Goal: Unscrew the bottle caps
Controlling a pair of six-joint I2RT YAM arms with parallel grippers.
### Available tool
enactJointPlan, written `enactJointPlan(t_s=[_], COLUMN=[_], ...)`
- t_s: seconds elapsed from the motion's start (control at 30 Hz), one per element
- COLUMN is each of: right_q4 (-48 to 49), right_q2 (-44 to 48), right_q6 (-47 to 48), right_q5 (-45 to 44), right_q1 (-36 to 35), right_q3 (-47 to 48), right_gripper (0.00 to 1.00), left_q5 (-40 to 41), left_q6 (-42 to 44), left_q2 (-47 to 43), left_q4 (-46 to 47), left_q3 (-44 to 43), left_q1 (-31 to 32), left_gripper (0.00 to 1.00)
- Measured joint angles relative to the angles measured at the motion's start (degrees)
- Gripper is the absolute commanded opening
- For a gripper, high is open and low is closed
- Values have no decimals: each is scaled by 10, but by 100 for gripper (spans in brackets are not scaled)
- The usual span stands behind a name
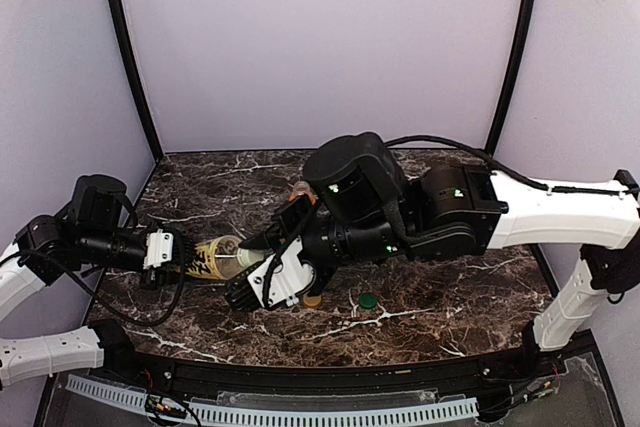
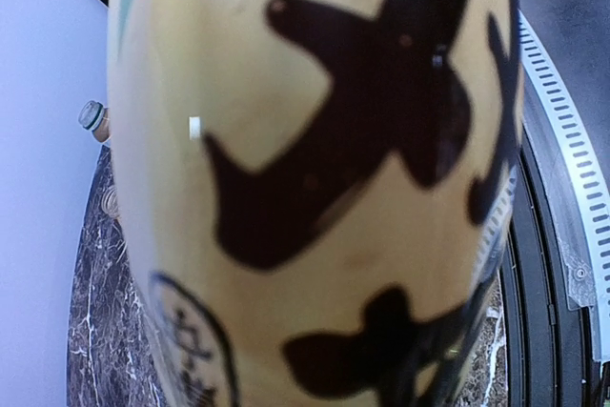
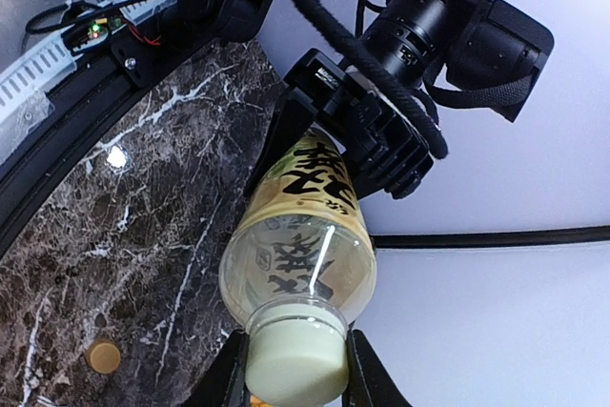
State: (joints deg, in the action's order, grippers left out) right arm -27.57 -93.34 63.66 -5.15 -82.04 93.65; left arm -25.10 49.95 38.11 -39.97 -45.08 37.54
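my left jaws clench the yellow bottle, centre left, bracing it so my right jaws, gripping its cap, can twist.

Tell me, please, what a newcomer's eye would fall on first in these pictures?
A yellow-labelled bottle is held tilted, cap end up, over the marble table, left of centre, between both arms: the left gripper clamps its base, the right gripper grips its pale cap. A loose green cap lies near the table's front, just right of centre.
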Motion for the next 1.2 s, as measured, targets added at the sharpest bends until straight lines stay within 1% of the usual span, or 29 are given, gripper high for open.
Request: enactJointPlan(t_s=[0.1, 0.13, 0.17, 0.2, 0.23, 0.27, 0.4, 0.47, 0.53, 0.63, 0.73, 0.8, 0.87, 0.97, 1.03, 1.07, 1.2], right_q4=[6, 8, 11, 15, 21, 26, 54, 66, 79, 101, 137, 163, 185, 182, 181, 182, 172], right_q2=[2, 2, 2, 3, 3, 4, 9, 10, 18, 45, 70, 78, 77, 53, 26, 15, -37], right_q6=[49, 57, 64, 70, 75, 78, 66, 32, -22, -143, -304, -410, -524, -677, -750, -770, -843], right_q5=[-28, -32, -36, -38, -41, -52, -86, -90, -73, -29, 5, 18, 18, -8, -11, -10, 4], right_q1=[-11, -12, -12, -13, -13, -13, -12, -10, -4, 13, 52, 76, 97, 110, 113, 113, 117], right_q3=[-10, -12, -13, -16, -20, -25, -55, -58, -58, -57, -48, -42, -33, 2, 29, 38, 83], right_gripper=[0, 6, 39, 67, 91, 98, 99, 99, 99, 99, 99, 97, 97, 97, 97, 95, 84], left_q5=[0, 0, 1, 1, 2, -2, -7, 1, 18, 63, 113, 153, 193, 260, 290, 304, 336], left_q6=[7, 7, 7, 7, 7, 5, -4, -16, -27, -40, -41, -38, -29, -5, 12, 20, 43], left_q2=[2, 2, 2, 2, 2, 2, -4, -9, -15, -25, -30, -29, -29, -25, -21, -18, -7], left_q4=[-3, -3, -3, -3, -3, -3, 1, 15, 40, 102, 167, 207, 254, 323, 361, 375, 408], left_q3=[0, 0, 0, 0, 0, 0, 0, 0, 0, 6, 15, 23, 34, 54, 67, 72, 81], left_q1=[1, 1, 1, 1, 1, 1, 1, 1, 1, 0, -1, -1, -1, -1, -1, -1, -1], left_gripper=[27, 27, 27, 27, 27, 27, 25, 25, 25, 25, 25, 25, 25, 25, 25, 25, 25])
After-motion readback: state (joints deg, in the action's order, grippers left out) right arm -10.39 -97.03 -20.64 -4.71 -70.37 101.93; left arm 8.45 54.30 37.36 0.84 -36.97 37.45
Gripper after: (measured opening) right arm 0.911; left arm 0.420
